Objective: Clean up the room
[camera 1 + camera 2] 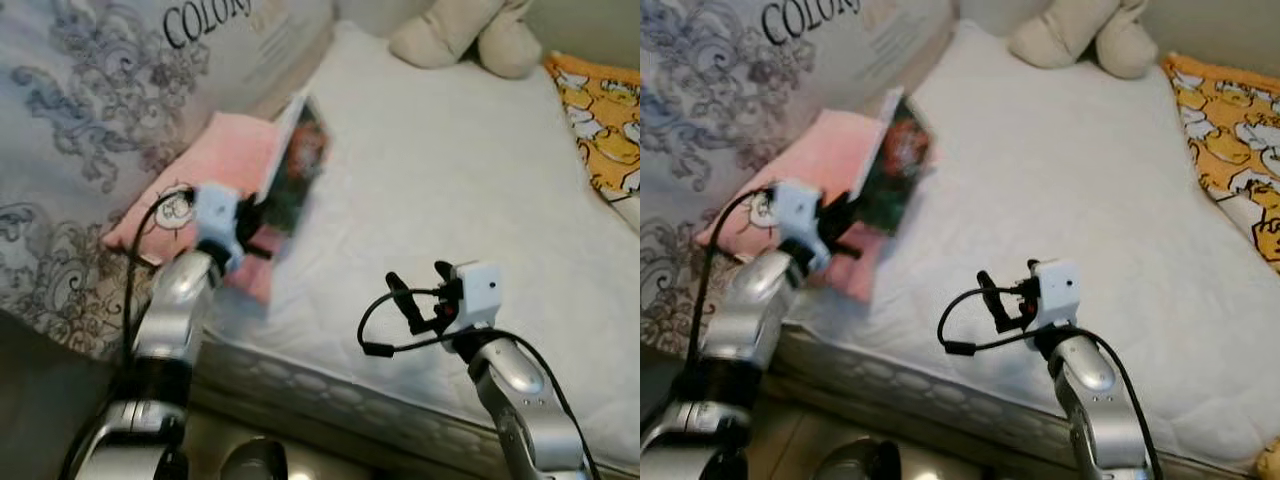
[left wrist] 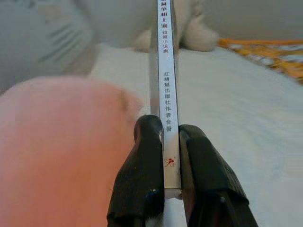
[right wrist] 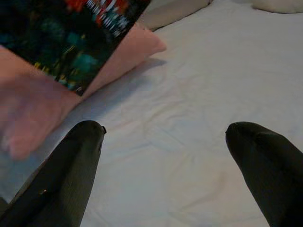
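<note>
Left gripper (image 2: 171, 142) is clamping a book (image 1: 298, 168) by its spine edge, holding it upright above the pink pillow (image 1: 228, 150) at ten o'clock on the bed (image 1: 450, 170), probably lifting it clear for tidying. Right gripper (image 3: 165, 146) is hovering spread wide, holding nothing, at five o'clock. No containers are showing.

Readable text in the scene. Grey patterned bedding (image 1: 90, 120) at the head of the bed: dark capitals "COLOR", cut off by the frame edge. White spine of the book (image 2: 166, 94) clamped between the left gripper (image 2: 171, 142) fingers: 1 vertical column of Chinese characters, including "出版社" and "作者合著", with a small red mark below. The book's front cover lettering is blurred and illegible.
</note>
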Motion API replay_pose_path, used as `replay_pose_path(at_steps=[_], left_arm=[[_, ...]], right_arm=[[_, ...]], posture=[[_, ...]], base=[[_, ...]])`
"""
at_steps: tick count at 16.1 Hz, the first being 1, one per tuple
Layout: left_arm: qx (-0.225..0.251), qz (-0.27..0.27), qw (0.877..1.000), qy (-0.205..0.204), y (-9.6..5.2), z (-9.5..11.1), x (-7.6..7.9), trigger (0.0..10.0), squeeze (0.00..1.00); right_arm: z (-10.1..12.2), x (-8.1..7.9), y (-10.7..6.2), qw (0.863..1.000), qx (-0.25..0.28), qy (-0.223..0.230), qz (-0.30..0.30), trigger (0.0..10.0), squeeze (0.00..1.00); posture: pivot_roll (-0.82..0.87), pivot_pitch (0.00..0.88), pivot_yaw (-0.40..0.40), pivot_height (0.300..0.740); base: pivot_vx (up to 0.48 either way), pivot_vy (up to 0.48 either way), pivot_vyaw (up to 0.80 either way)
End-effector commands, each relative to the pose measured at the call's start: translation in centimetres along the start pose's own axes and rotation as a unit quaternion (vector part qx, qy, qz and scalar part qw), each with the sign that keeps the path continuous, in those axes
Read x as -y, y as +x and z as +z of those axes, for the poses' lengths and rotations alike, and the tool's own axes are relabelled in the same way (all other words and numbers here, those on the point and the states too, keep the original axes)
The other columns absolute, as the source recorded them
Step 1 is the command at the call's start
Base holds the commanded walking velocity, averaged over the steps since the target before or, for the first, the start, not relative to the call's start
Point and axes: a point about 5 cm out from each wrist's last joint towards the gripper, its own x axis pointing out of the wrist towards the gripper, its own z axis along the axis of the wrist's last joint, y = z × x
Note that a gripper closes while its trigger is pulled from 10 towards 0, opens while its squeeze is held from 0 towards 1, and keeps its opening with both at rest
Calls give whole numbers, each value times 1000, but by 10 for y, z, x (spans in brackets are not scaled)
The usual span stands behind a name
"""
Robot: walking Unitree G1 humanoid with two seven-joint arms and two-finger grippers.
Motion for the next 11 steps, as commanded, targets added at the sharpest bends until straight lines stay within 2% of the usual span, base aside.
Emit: replay_pose_path(at_steps=[1,3,7,11], left_arm=[[22,-36,999,16,10,16,3,0,0],[17,-57,998,15,13,18,4,0,0],[-15,-50,998,-45,17,0,-3,0,0],[-29,-77,992,-96,31,-2,10,0,0]], right_arm=[[-2,5,-5,1000,4,-4,-18,10000,0],[-2,6,-8,999,11,-17,-37,10000,0],[-7,2,-15,999,9,-13,-44,10000,0],[-8,1,-25,999,0,-21,-40,10000,0]], posture=[[-72,0,8,740],[-89,5,29,740],[-108,31,32,740],[-133,76,21,740]], base=[[465,0,0],[465,0,0],[462,0,0],[0,0,0]])
